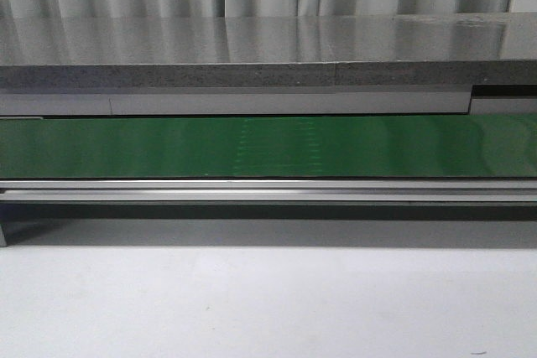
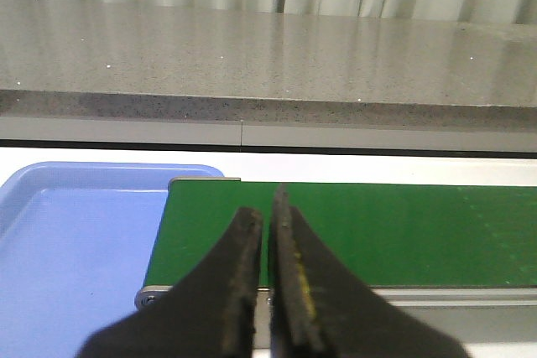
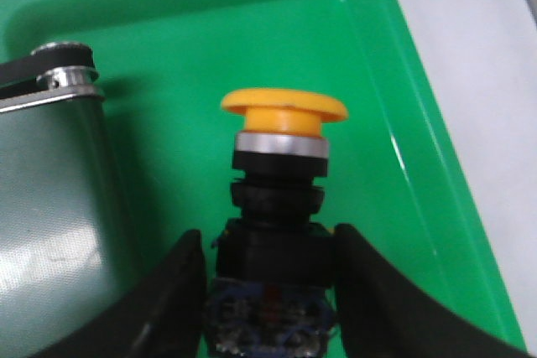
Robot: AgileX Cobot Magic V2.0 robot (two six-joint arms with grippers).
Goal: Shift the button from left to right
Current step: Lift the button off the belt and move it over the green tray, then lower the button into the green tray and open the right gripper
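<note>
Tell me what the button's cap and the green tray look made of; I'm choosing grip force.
The button has a yellow-orange cap that looks like matte moulded plastic, with a shiny metal-looking ring beneath. The green tray looks like glossy plastic, showing soft highlights. The right gripper flanks the button's black body.

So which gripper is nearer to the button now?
Right. The right gripper has its fingers on both sides of the button, over the green tray. The left gripper points nearly level toward the conveyor belt.
</note>
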